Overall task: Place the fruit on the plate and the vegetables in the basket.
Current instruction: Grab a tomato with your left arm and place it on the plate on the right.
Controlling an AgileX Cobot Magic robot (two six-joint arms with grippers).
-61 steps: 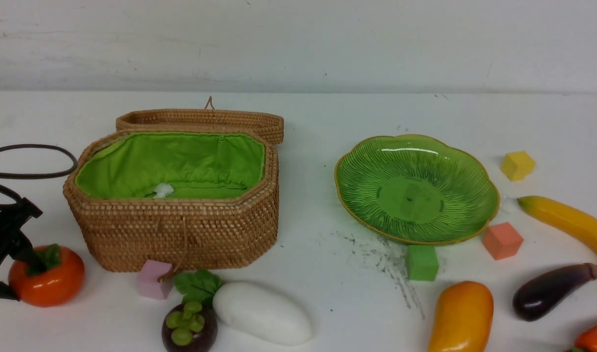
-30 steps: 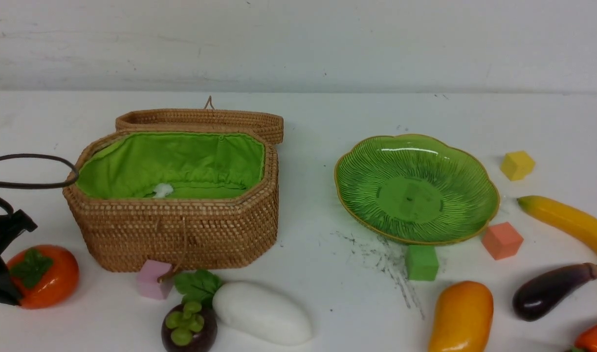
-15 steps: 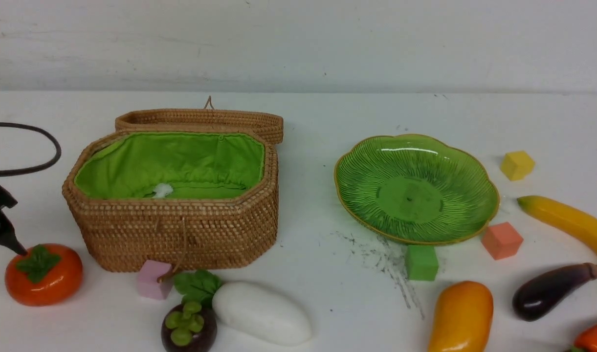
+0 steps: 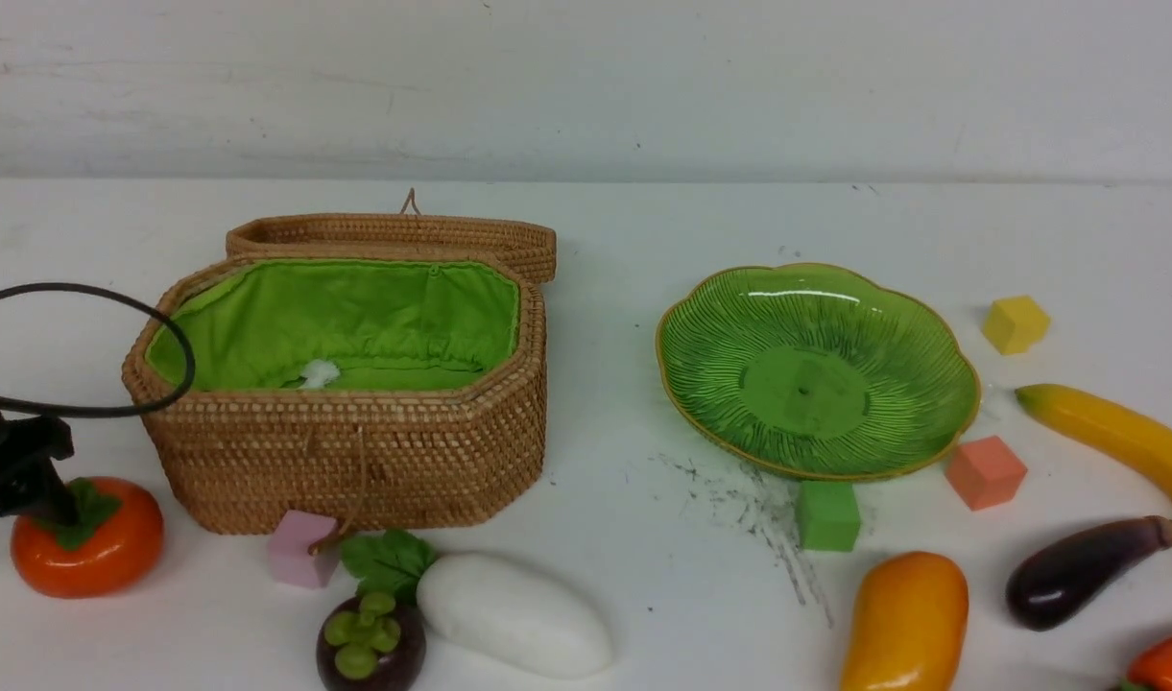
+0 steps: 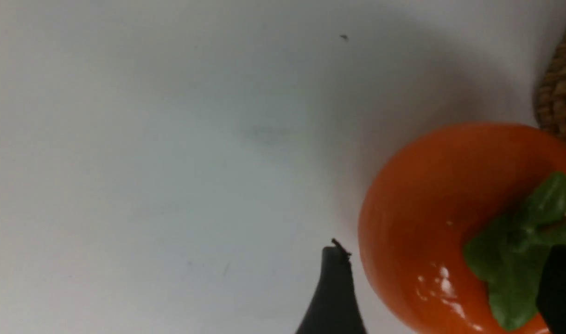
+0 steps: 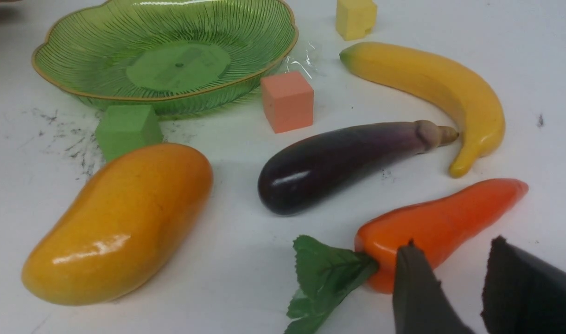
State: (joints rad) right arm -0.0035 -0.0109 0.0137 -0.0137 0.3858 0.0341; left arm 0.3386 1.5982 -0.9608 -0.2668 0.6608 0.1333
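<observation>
1. The left gripper (image 5: 447, 253) was pinched shut a second ago and then lifted away. It has now come back down with its jaws spread, one finger over the glossy orange persimmon with a green leaf cap (image 4: 96, 552) and the other off its left side, and is not clamping it.
2. The persimmon rests at the front view's lower left, well apart from the empty ribbed green glass plate (image 4: 893, 317) at centre right. This is probably a second try at the grasp.
3. The right gripper (image 6: 453, 245), partly spread and empty, hovers near the red-orange pepper (image 6: 440, 222).

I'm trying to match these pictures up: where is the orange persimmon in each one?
Front view: the persimmon sits at the far left, just left of the basket.
Left wrist view: persimmon large and close, basket weave beside it.
Right wrist view: not in it.
Shared landmark: the basket.
</observation>
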